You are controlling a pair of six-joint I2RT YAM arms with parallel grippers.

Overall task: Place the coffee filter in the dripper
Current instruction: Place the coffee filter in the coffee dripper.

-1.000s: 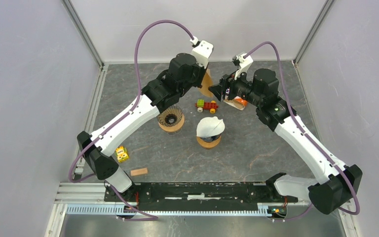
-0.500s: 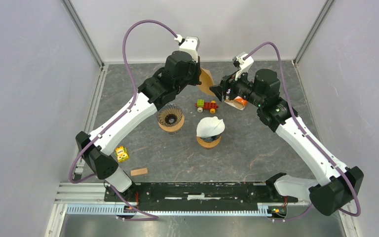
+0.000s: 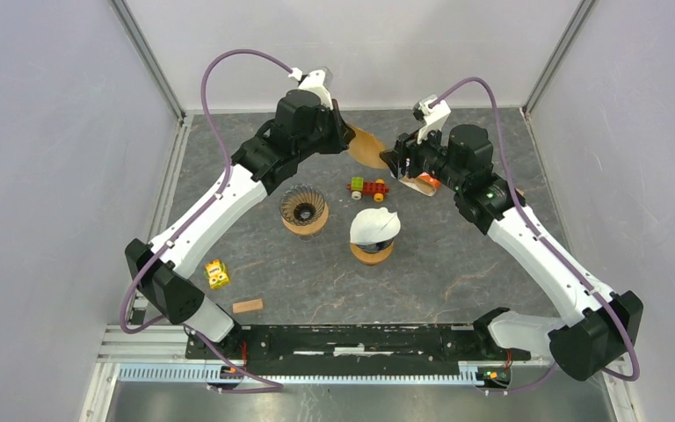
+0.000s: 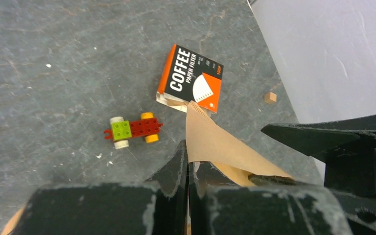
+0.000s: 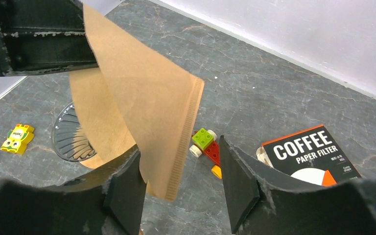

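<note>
My left gripper [image 3: 344, 136] is shut on a corner of the brown paper coffee filter [image 3: 367, 147], which it holds in the air at the back of the table. The left wrist view shows the filter [image 4: 215, 144] fanning out from the shut left gripper [image 4: 187, 156]. My right gripper [image 3: 393, 158] faces it, open. In the right wrist view the filter's [image 5: 142, 98] crimped edge hangs between the spread fingers of the right gripper [image 5: 178, 171], close to the left finger [image 5: 125, 188]. The empty ribbed dripper [image 3: 304, 207] stands on a wooden collar below the left arm.
A second dripper with a white filter in it [image 3: 373, 230] stands in the middle. A toy brick car [image 3: 367, 186] and an orange-black coffee filter box [image 4: 192, 78] lie under the grippers. A yellow toy [image 3: 218, 274] and a wooden block [image 3: 247, 306] lie at the near left.
The left gripper has turned almost on the spot with the filter, which now lies flatter and points at the right gripper. The right jaws have narrowed a little.
</note>
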